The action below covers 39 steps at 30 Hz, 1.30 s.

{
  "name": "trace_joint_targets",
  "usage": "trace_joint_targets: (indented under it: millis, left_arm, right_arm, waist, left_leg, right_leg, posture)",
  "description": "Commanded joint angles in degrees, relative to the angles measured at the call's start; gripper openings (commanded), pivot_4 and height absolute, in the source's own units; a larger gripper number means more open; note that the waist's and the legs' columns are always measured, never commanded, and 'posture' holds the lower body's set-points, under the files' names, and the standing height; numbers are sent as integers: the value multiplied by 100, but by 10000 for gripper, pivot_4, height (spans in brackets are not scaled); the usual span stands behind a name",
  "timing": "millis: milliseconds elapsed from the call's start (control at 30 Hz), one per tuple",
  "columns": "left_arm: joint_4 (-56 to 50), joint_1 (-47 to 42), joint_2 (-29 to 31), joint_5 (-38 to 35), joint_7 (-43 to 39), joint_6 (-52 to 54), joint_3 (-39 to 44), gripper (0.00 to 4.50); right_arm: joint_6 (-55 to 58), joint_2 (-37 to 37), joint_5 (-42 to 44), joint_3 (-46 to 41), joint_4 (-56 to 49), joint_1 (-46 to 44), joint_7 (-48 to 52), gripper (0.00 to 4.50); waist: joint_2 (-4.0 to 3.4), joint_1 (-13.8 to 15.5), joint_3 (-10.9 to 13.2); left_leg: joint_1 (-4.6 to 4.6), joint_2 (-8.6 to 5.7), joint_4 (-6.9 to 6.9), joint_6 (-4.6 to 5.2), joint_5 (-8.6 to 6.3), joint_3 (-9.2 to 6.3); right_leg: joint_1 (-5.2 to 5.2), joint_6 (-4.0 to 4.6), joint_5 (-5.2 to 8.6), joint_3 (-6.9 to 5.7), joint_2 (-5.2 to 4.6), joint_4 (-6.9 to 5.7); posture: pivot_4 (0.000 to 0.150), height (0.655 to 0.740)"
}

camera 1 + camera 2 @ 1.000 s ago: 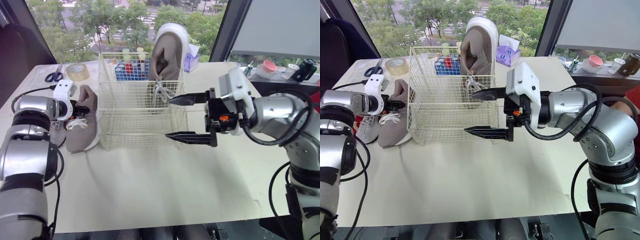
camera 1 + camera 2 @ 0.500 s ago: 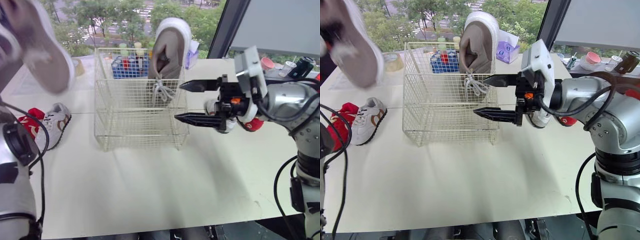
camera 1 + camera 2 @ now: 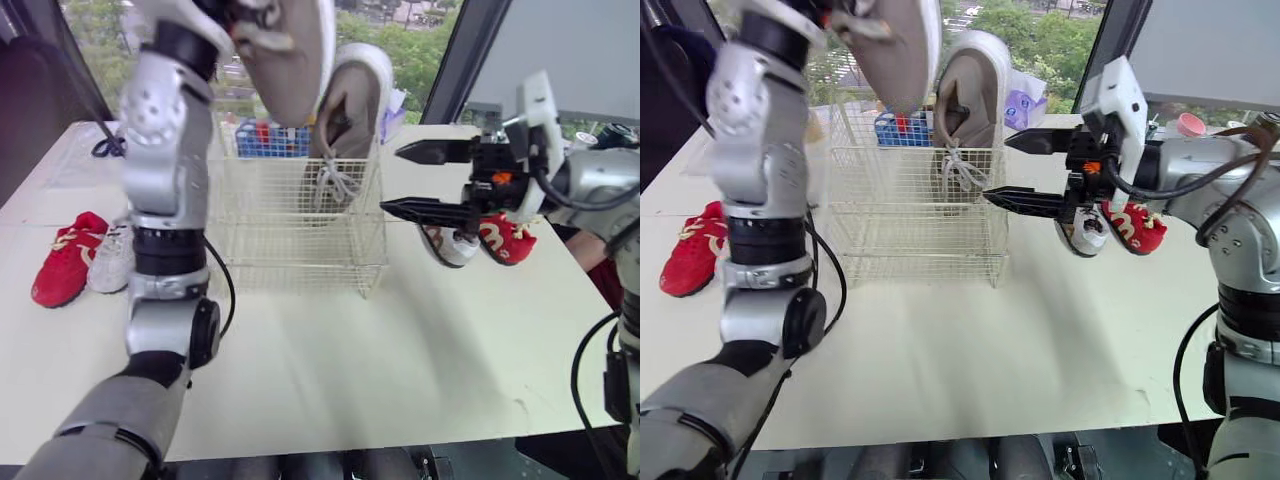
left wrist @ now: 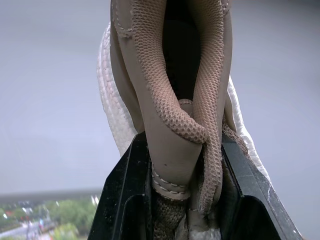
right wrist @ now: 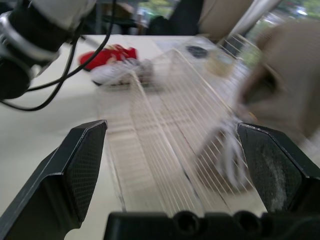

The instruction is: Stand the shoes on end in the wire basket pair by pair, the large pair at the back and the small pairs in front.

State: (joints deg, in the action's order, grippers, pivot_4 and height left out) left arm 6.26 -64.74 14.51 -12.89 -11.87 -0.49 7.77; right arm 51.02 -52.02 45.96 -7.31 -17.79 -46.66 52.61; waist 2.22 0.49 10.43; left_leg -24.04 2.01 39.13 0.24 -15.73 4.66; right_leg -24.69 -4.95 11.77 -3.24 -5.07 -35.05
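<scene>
1. Top centre, above the wire basket (image 3: 300,245), the tan shoe (image 3: 290,50) is being pinched by the left gripper (image 4: 182,150); slippage is being avoided.
2. The right gripper (image 3: 392,180) is being held open; the standing shoe (image 3: 352,100) is being left untouched.

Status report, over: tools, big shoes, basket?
Left tool shut on large beige shoe, high over wire basket. Right tool open, beside basket. Its mate upright at back. Nothing blocking.

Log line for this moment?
left gripper: shut on large shoe above wire basket | right gripper: open | other large shoe: upright inside | small shoes: on table
</scene>
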Motion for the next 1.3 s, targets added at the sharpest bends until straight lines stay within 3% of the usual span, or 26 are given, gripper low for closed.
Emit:
trace_joint_targets:
  millis: [33, 200, 433, 700, 1000, 1300]
  left_arm:
    - [-245, 11, 81, 703, 394, -703, -81, 9209]
    - [-119, 118, 127, 1337, 902, -1194, -72, 9209]
    - [21, 89, 199, 1337, 918, -1187, -74, 9209]
    - [818, 1138, 47, 2007, 1178, -1925, -466, 9209]
    - [-199, 1910, 72, 1994, 1022, -1366, -436, 9209]
    - [727, 1006, 374, 2365, 1292, -2286, -475, 9209]
  right_arm:
    - [89, -72, 165, -359, -298, 80, -196, 45000]
    - [257, 41, 335, -461, -553, 188, -510, 45000]
    - [279, 107, 439, -422, -595, 218, -656, 45000]
    - [415, 142, 626, -353, -667, 5, -759, 45000]
    - [366, 229, 648, -315, -588, 10, -861, 45000]
    - [248, 313, 528, -158, -399, -158, -769, 45000]
  waist:
    - [-6, -8, -3]
    - [-19, 27, -6]
    - [-19, 39, -6]
    - [-42, 28, -23]
    - [-75, 20, -48]
    - [-83, 22, -54]
  left_leg:
    - [0, 2, -2, 0, 0, -2]
    - [2, 4, -7, 0, 0, -6]
    - [-7, -7, 3, 4, -2, -9]
    - [6, -6, 2, 11, -6, -8]
    - [38, -4, 0, 20, -12, -9]
    - [44, -8, 0, 20, -12, -8]
  right_leg:
    - [-2, 0, 0, 0, 3, -7]
    - [-1, 2, 1, -1, 6, -10]
    - [4, 1, 0, -1, -17, -1]
    - [12, 0, 0, -5, -14, -6]
    - [34, 1, 1, 1, -30, -6]
    - [35, 1, 1, 0, -25, -8]
  posture:
    - [1500, 7400]
    - [1500, 7400]
    - [1500, 7400]
    - [1500, 7400]
    - [1500, 7400]
    - [1500, 7400]
